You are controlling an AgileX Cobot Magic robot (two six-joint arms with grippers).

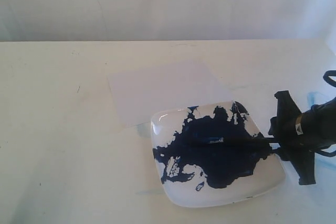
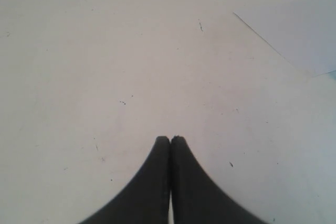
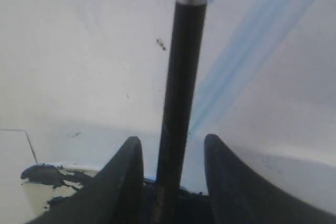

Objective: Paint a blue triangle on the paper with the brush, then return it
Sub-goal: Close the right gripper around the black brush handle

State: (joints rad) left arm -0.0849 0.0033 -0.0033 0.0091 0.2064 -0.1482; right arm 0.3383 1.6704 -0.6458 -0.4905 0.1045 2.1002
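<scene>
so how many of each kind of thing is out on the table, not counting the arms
paper: 1
plate: 1
brush: 1
total: 3

My right gripper (image 1: 276, 141) is matte black with curved fingers, a pale sticker (image 1: 298, 125) and a looping black cable (image 1: 329, 78) behind it.

no text, brand, number or sign can be read; a small pale sticker (image 1: 298, 125) on the right gripper (image 1: 274, 141) is too blurred to make out.
</scene>
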